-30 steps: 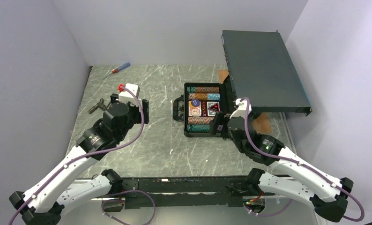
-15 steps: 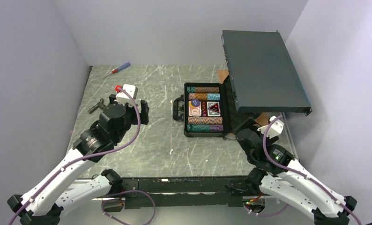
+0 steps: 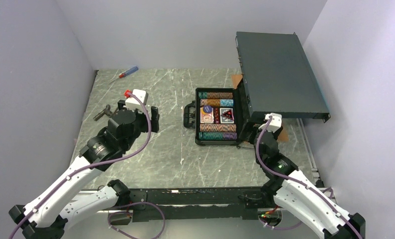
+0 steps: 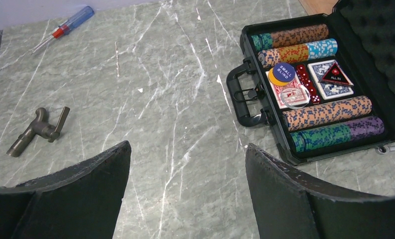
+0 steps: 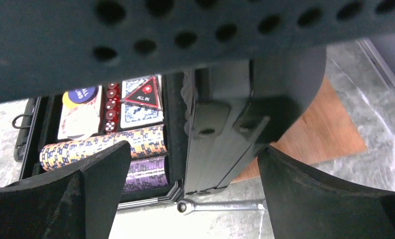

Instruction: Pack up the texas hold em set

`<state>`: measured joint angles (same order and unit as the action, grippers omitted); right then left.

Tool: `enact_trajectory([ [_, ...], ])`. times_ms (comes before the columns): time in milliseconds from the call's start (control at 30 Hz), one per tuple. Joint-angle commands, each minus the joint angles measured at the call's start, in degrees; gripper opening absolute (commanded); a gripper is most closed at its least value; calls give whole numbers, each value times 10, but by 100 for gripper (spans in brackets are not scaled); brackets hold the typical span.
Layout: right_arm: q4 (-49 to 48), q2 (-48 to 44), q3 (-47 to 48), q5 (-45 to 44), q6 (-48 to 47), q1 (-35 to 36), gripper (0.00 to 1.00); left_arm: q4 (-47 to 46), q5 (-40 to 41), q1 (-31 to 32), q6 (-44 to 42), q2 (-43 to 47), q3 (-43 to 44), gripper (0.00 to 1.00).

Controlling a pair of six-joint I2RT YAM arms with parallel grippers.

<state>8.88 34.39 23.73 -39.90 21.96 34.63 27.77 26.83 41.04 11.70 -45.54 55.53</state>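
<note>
Top view, case (image 3: 197, 130): small hard dark shell, open on the veined stone tabletop (image 3: 155, 149), beside the flat metal rack box (image 3: 282, 74).
Left wrist, chips (image 4: 325, 110): striped rolls in rows; lid foam (image 4: 379, 30) is dimpled.
Left wrist, left gripper (image 4: 186, 147): spread wide, holding nothing.
Right wrist, right gripper (image 5: 193, 148): spread wide, straddling the case's upright lid edge (image 5: 220, 139); contact cannot be told.
</note>
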Motion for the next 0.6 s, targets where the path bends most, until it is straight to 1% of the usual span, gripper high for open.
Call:
enact_trajectory([
  [0,-140,43,8,142,-132,-1,98,-3,4,-3,-1,-13,12,87],
  [67,-145,53,11,188,-137,1,97,-3,7,-3,-1,-17,12,87],
  [133,-139,59,21,216,-137,13,96,-2,9,-3,-2,-20,12,87],
  [333,-106,72,56,210,-147,116,97,-3,11,-3,-2,-29,12,87],
  [500,-91,94,76,235,-125,149,97,-3,14,-5,-2,-34,13,87],
  [567,-63,100,89,235,-119,156,97,-3,15,-5,-2,-35,12,87],
])
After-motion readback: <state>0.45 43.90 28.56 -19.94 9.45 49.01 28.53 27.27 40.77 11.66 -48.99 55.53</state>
